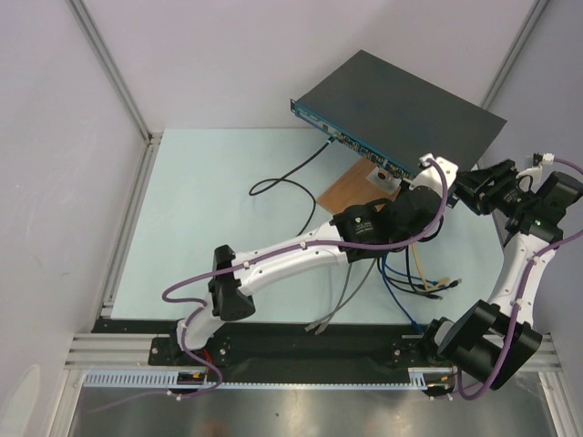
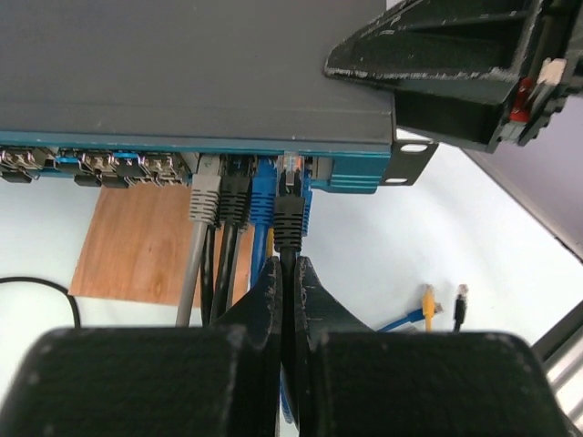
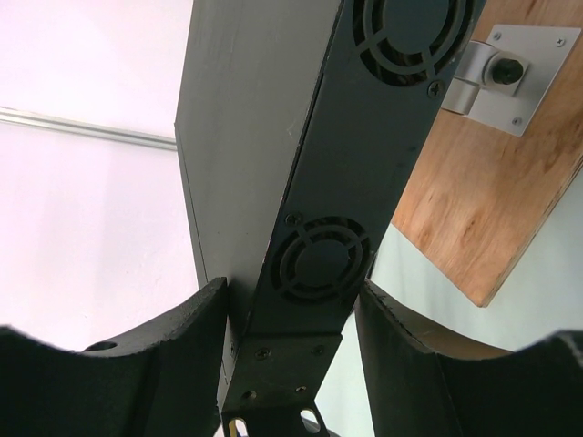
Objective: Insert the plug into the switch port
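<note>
The switch (image 1: 401, 105) is a flat black box with a blue front face, up in the air over the back of the table. In the left wrist view my left gripper (image 2: 288, 264) is shut on a black cable just below its black plug (image 2: 288, 214). The plug's clear tip sits in a socket near the right end of the switch's (image 2: 182, 64) blue face. Grey, black and blue plugs (image 2: 232, 196) sit in the sockets beside it. My right gripper (image 3: 293, 291) clamps the switch's (image 3: 355, 118) side end, with one finger on each flat face. It also shows in the top view (image 1: 465, 182).
A brown wooden board (image 1: 351, 189) lies under the switch's front and carries a metal bracket (image 3: 506, 64). Loose blue, yellow and black cables (image 1: 428, 282) lie on the table near the right arm. A black cable loop (image 1: 282, 182) lies at the left.
</note>
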Available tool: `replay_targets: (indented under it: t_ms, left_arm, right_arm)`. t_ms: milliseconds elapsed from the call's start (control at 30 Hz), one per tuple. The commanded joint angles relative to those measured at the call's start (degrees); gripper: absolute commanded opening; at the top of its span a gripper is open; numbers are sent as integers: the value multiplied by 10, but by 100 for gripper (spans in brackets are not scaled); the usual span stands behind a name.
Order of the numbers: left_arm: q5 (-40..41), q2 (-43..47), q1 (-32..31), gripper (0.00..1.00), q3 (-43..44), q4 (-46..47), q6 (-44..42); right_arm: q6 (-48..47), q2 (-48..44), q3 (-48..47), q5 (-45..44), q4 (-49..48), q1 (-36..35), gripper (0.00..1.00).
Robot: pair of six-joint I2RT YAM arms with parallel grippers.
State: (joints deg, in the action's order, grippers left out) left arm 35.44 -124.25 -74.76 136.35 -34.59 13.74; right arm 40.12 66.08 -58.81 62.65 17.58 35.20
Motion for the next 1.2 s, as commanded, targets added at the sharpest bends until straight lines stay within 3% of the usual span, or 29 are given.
replay_targets:
  t_ms: [0, 433, 1167]
  left_arm:
    - [16, -12, 2, 0, 34, 19, -26]
    - [12, -17, 2, 0, 36, 2, -22]
    - [37, -24, 8, 0, 49, 124, -78]
  right_arm:
    - [-8, -13, 4, 54, -22, -32, 25]
    - [-12, -11, 1, 56, -22, -33, 21]
    - [-30, -6, -1, 60, -4, -53, 13]
